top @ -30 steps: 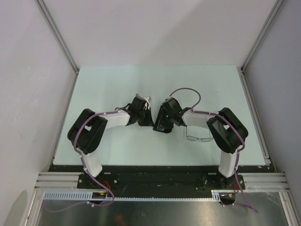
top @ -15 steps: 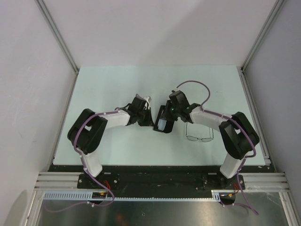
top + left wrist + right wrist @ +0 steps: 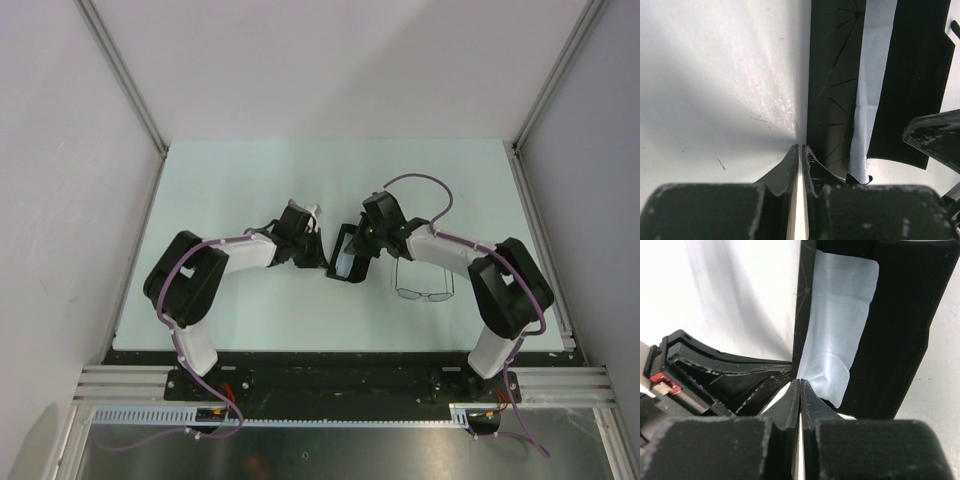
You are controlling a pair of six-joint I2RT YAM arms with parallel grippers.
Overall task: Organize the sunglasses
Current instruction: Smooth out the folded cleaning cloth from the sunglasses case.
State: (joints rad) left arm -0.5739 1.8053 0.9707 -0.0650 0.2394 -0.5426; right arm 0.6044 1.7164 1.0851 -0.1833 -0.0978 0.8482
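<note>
Sunglasses [image 3: 423,293] lie on counter [image 3: 250,180], outside case [image 3: 343,262], to right and near side of right tool [image 3: 799,387]. Long axis runs left-right. Your right arm is nearer. Case is open between tools and holds only light blue cloth [image 3: 840,315]. Left tool [image 3: 801,152] and right tool are each closed together, left seemingly pinching case edge, right empty above case. You must open right tool first

Just beyond sunglasses [image 3: 424,294] — right arm [image 3: 450,250]; case [image 3: 343,262] left; near side seemingly open.
</note>
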